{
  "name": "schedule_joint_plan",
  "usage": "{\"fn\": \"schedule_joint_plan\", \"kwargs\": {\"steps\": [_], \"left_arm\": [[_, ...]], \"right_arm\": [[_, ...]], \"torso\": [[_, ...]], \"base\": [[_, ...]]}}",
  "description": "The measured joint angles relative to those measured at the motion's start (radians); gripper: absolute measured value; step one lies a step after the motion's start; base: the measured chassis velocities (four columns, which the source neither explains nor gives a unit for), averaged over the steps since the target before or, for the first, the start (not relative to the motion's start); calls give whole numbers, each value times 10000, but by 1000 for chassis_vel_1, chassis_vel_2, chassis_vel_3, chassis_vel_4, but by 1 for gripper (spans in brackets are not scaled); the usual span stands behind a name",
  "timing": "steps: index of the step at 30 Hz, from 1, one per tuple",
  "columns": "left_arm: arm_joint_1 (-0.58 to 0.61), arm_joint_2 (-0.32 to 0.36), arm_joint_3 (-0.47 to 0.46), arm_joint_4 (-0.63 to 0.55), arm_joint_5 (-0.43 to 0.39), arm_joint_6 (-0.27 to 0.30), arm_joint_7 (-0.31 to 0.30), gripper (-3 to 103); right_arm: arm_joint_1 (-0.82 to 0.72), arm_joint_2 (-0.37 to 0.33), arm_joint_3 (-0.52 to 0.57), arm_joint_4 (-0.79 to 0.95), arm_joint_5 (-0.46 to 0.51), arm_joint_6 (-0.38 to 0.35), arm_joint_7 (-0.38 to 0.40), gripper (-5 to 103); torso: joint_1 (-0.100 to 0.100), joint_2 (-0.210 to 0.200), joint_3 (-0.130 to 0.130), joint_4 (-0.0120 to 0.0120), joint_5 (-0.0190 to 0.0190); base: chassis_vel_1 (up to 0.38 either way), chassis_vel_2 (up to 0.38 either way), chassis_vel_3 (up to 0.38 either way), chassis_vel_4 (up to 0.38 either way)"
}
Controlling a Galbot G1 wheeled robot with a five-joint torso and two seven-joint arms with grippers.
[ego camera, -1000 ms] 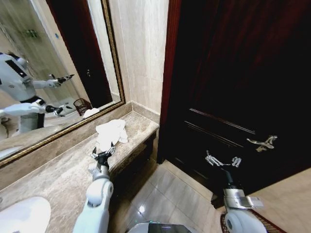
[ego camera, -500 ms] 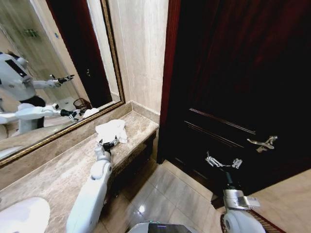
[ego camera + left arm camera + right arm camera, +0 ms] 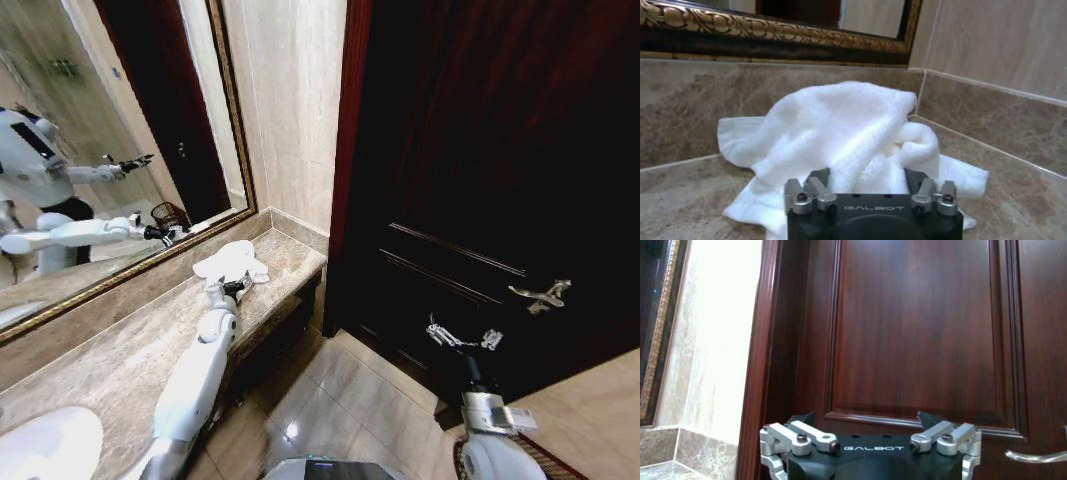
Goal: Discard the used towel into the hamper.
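The used towel point(image 3: 847, 135), a white terry cloth crumpled into a loose heap, lies on the brown marble counter point(image 3: 120, 370), in the corner where the counter meets the beige stone wall point(image 3: 290, 110), just below the gold-framed mirror point(image 3: 110, 130). It looks soft, light and limp; it will sag and trail when it is lifted, so a pinch on a thick fold near the top of the heap should hold better than a thin edge. The pile is fluffy and not slippery, and nothing about it is fragile.

The left gripper point(image 3: 867, 182) is at the near side of the heap, its fingers apart with cloth between them, not yet closed. The right gripper point(image 3: 867, 427) waits far from the towel, before the dark polished wooden door point(image 3: 920, 325), fingers apart and empty.

The counter is smooth and veined.
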Motion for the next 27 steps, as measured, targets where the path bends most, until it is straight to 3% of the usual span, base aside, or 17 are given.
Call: {"fn": "schedule_joint_plan", "kwargs": {"steps": [3,4,9,12,13,17,21,27], "left_arm": [[0,-26,1,0,0,-24,28,67],[2,-34,2,-4,0,-34,33,56],[26,-39,-1,-21,-9,-81,33,45],[65,-38,-12,-46,-19,-117,50,29],[65,-38,-12,-46,-19,-117,50,29],[93,-35,-35,-46,-31,-175,79,13],[161,-34,-60,-68,-38,-258,104,4],[382,-5,-117,-311,-127,-494,212,4]], "right_arm": [[0,11,-1,-4,0,14,2,100],[4,16,-3,-5,1,16,3,100],[11,42,-4,-21,3,34,4,100],[20,66,-18,-54,4,55,5,100],[20,66,-18,-54,4,55,5,100],[44,70,-31,-95,9,65,5,100],[62,69,-42,-124,17,69,4,100],[123,80,-119,-134,18,63,34,100]], "torso": [[0,0,0,0,0],[0,0,0,0,0],[0,0,0,0,0],[0,0,0,0,0],[0,0,0,0,0],[0,0,0,0,0],[0,0,0,-1,-1],[0,0,0,-1,-2]], "base": [[0,0,0,0],[0,0,0,0],[0,0,0,0],[0,0,0,0],[0,0,0,0],[0,0,0,0],[0,0,0,0],[0,0,0,0]]}}
